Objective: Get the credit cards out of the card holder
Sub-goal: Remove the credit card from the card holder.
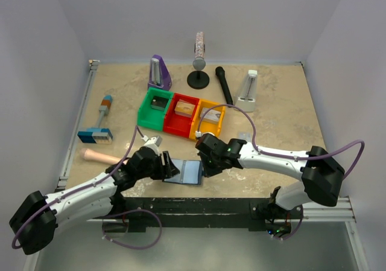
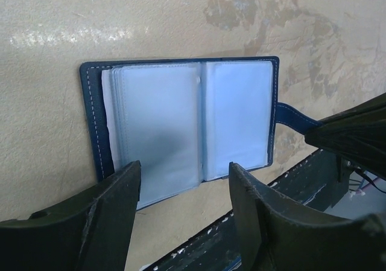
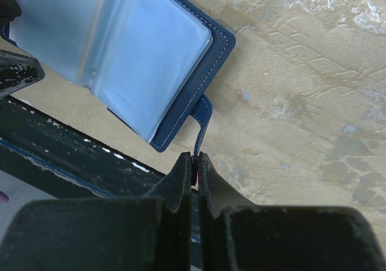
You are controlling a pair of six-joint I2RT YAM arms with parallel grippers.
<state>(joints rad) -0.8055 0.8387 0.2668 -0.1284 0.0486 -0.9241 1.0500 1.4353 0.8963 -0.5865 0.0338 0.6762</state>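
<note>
The navy card holder (image 1: 186, 172) lies open near the table's front edge, pale blue sleeves facing up. It fills the left wrist view (image 2: 181, 123) and the upper left of the right wrist view (image 3: 120, 47). My right gripper (image 3: 194, 159) is shut on the holder's strap tab (image 3: 203, 117), at the holder's right side (image 1: 208, 165). My left gripper (image 2: 184, 180) is open, its fingers (image 2: 120, 186) hovering at the holder's near edge, on its left in the top view (image 1: 166, 165). No credit cards show; the sleeves look pale and blank.
Green (image 1: 154, 108), red (image 1: 183, 114) and yellow (image 1: 210, 119) bins stand just behind. A blue-and-white brush lies left. A purple metronome (image 1: 158, 73), microphone stand (image 1: 199, 72), black microphone (image 1: 224, 85) and white metronome (image 1: 248, 91) stand farther back. A black rail (image 2: 289, 186) runs along the table's front edge.
</note>
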